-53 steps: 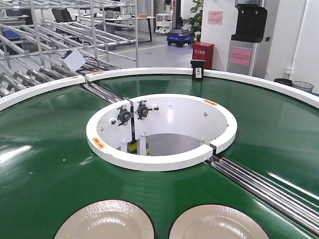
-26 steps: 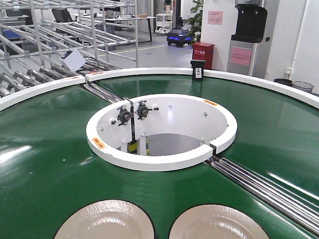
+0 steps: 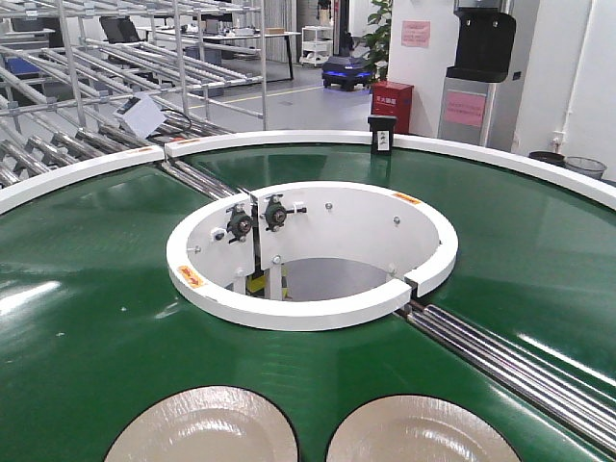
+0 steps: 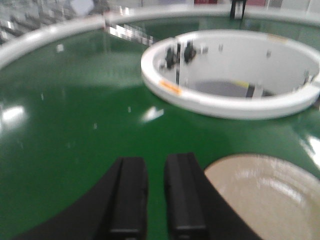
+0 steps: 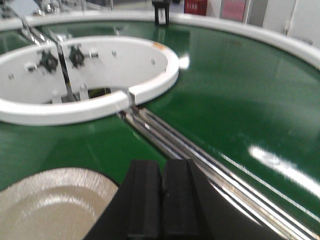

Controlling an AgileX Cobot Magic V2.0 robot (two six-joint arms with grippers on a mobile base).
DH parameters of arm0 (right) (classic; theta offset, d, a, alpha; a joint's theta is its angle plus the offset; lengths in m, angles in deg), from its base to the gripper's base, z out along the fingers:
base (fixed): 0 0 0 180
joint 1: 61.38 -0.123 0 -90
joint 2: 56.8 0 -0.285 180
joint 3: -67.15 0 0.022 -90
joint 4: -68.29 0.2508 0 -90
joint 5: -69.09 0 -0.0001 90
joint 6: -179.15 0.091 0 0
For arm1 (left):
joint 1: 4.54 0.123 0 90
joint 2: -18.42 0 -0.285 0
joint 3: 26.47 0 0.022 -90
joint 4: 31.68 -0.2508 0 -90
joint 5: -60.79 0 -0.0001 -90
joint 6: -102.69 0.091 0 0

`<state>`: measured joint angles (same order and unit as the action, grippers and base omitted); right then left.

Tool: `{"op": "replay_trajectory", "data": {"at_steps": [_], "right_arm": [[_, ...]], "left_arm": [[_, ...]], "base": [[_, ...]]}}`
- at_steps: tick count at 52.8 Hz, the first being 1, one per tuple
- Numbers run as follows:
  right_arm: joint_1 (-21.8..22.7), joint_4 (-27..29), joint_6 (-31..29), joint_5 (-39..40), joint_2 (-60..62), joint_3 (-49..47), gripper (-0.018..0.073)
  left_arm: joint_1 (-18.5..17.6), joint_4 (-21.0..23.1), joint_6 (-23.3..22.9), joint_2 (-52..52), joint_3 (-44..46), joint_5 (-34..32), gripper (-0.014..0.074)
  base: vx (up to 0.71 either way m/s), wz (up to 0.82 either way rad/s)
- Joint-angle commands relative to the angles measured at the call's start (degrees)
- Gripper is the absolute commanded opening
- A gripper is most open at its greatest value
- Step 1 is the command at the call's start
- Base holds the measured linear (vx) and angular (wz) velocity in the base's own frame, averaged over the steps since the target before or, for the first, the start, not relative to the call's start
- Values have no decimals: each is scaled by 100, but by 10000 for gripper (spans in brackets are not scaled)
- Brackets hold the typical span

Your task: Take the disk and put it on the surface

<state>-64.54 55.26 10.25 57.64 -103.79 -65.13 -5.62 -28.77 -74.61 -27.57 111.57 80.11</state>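
Two round silvery-beige disks lie flat on the green conveyor belt (image 3: pixel 96 318) at the bottom of the front view, a left disk (image 3: pixel 202 428) and a right disk (image 3: pixel 419 433). In the left wrist view my left gripper (image 4: pixel 156 162) hovers over bare belt, its fingers a narrow gap apart with nothing between them; a disk (image 4: pixel 265 195) lies just to its right. In the right wrist view my right gripper (image 5: pixel 161 165) is shut and empty, with a disk (image 5: pixel 50 205) at its lower left. The dark glossy belt fills much of the view.
A white inner ring (image 3: pixel 313 313) with bearing mounts surrounds the belt's central hole. Steel rollers (image 3: pixel 510 371) cross the belt at the right. A white outer rim (image 3: pixel 77 178) bounds the belt; a small black device (image 3: pixel 382 135) stands on it. Metal racks (image 3: pixel 115 67) stand behind.
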Motion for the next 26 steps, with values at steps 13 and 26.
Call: {"op": "replay_trajectory", "data": {"at_steps": [13,26], "right_arm": [[38,354,19,270,-383,-197,316],[38,368,19,275,-400,-197,593]], "left_arm": [[-21,35,-54,-1177,173,-275,506],[-21,731,-228,-2107,236,-178,505]], "base": [[0,0],[0,0]]}}
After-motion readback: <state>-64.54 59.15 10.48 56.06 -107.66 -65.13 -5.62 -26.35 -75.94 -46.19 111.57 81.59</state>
